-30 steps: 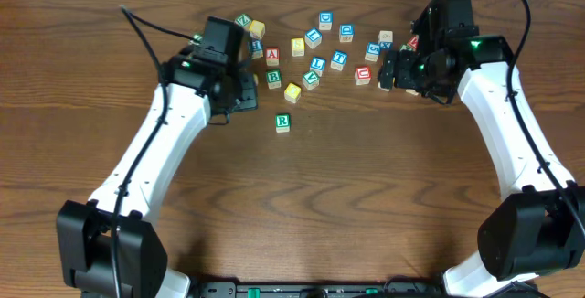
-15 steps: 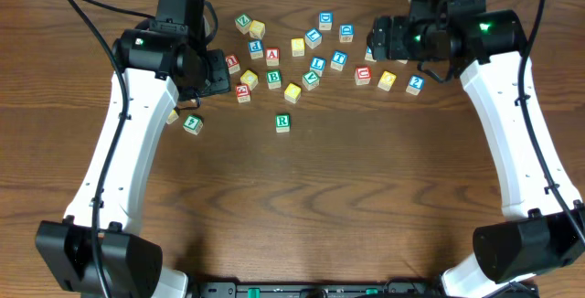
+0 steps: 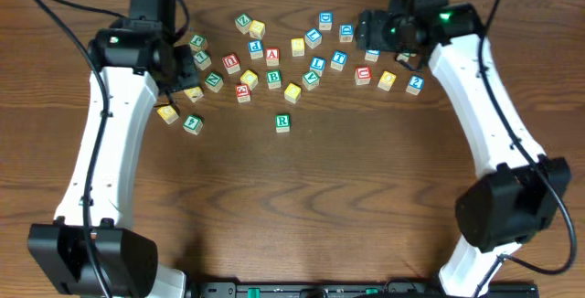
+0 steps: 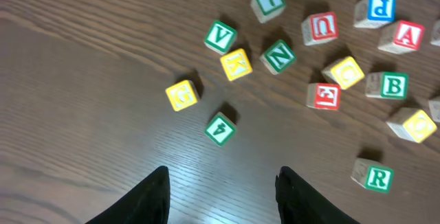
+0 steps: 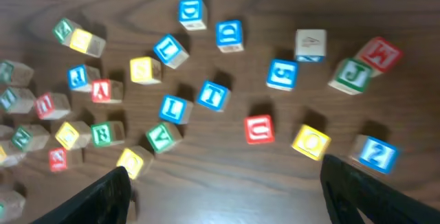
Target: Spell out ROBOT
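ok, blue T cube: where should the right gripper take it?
Probably straight down with the right gripper, jaws on the far and near faces of the T cube. The blue I cube sits close on its left, leaving little room there. The cube lies flat but looks slightly turned, so match the yaw.

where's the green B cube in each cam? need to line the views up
Overhead: B cube in the upper middle, inside the scatter of cubes.
Left wrist: B cube near the right edge, mid-height.
Right wrist: B cube at lower left, letter blurred.
Shared landmark: the red A cube sits just above it in all three views.
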You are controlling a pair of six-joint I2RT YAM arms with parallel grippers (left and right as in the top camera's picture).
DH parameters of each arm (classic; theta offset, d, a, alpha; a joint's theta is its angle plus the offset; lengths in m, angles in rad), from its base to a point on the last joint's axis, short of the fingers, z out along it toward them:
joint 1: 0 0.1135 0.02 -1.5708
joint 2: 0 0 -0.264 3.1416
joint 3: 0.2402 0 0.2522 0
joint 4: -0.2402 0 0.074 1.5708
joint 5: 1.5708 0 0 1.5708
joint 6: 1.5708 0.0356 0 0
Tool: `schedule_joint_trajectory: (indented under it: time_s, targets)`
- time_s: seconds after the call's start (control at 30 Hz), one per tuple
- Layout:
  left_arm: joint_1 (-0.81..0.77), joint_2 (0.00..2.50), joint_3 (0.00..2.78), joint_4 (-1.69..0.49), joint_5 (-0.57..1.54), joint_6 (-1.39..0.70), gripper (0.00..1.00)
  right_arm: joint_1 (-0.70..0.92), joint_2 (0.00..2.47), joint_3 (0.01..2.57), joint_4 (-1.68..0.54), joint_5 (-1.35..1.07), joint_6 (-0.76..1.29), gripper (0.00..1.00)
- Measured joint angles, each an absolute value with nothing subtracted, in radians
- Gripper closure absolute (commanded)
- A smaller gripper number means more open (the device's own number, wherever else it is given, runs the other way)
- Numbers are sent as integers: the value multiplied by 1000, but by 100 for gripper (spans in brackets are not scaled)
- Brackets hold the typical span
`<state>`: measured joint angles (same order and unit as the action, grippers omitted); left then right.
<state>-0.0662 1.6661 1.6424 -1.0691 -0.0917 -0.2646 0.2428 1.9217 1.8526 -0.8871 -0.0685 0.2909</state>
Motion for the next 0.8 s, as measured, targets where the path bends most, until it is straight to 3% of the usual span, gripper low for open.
schedule_joint_trajectory:
  time_s: [0.8]
  targets:
    - [-8,1666,1643,-1036,-105,-264,50,482,2140,1853,-743,-92,622,29]
